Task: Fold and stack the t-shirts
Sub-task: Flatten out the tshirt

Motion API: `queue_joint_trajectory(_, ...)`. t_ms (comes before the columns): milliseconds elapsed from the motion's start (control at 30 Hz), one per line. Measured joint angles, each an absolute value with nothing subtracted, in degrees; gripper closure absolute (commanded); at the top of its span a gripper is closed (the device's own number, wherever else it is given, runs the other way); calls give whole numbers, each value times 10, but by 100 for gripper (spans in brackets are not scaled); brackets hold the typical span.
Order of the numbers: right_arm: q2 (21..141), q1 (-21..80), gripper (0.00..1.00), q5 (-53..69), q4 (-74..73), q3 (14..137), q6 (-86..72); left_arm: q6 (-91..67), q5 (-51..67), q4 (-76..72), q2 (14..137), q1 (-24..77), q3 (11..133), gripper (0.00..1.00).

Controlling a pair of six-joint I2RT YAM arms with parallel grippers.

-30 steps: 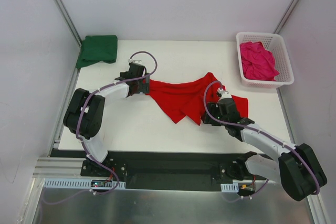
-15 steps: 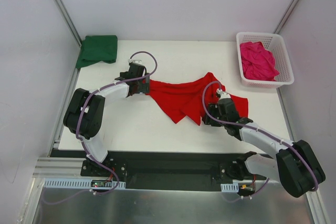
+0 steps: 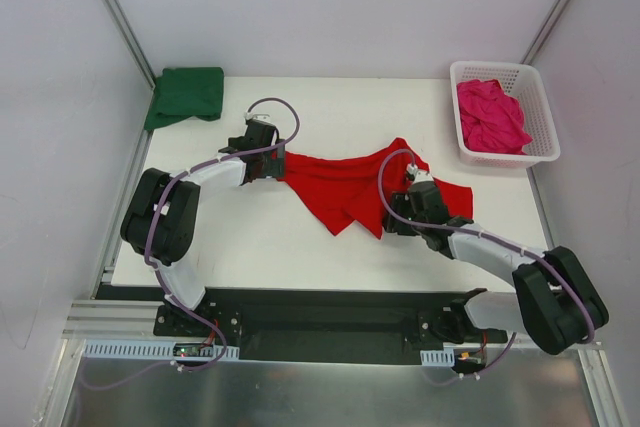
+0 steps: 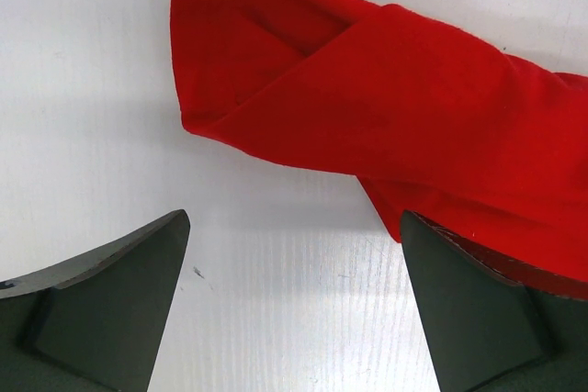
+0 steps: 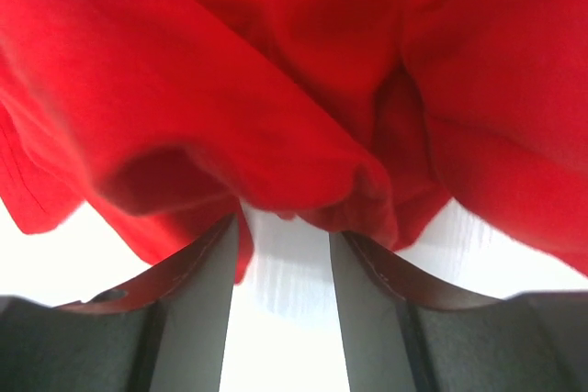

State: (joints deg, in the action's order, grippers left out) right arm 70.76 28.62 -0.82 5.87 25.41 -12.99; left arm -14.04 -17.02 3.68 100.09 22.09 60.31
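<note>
The bright red t-shirt [image 3: 345, 187] lies crumpled and partly spread at the table's middle. My left gripper [image 3: 276, 165] is open at its left tip. In the left wrist view the folded red end [image 4: 367, 107] lies just ahead of the wide-open gripper [image 4: 294, 263], with the right finger [image 4: 478, 309] against the cloth edge. My right gripper [image 3: 398, 219] is at the shirt's near right edge. In the right wrist view it [image 5: 285, 231] is slightly open, with red cloth [image 5: 276, 89] bunched over its tips. The dark green t-shirt [image 3: 187, 94] lies folded at the far left. The magenta-pink t-shirt [image 3: 490, 115] is in the basket.
The white lattice basket [image 3: 545, 127] stands at the far right corner of the table. Metal frame posts rise at both far corners. The white table [image 3: 250, 247] ends at a black rail in front, where the arm bases sit.
My right gripper has shifted a little left, in toward the red shirt's near edge. The left arm and the shirts have not visibly moved.
</note>
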Motion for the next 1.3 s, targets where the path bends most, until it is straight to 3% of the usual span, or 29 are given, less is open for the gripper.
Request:
queue_joint_trajectory(333, 757, 287, 57, 1, 87, 282, -130, -140, -170, 37, 1001, 221, 603, 1)
queue_joint_trajectory(633, 774, 288, 83, 10, 98, 287, -128, -140, -171, 37, 1001, 221, 603, 1)
queue_joint_trajectory(800, 774, 288, 91, 13, 100, 287, -128, -140, -171, 37, 1001, 221, 603, 1)
queue_joint_trajectory(867, 774, 288, 98, 14, 100, 287, -128, -140, -171, 37, 1001, 221, 603, 1)
queue_joint_trajectory(1300, 712, 288, 98, -1, 57, 287, -116, -139, -171, 37, 1001, 221, 603, 1)
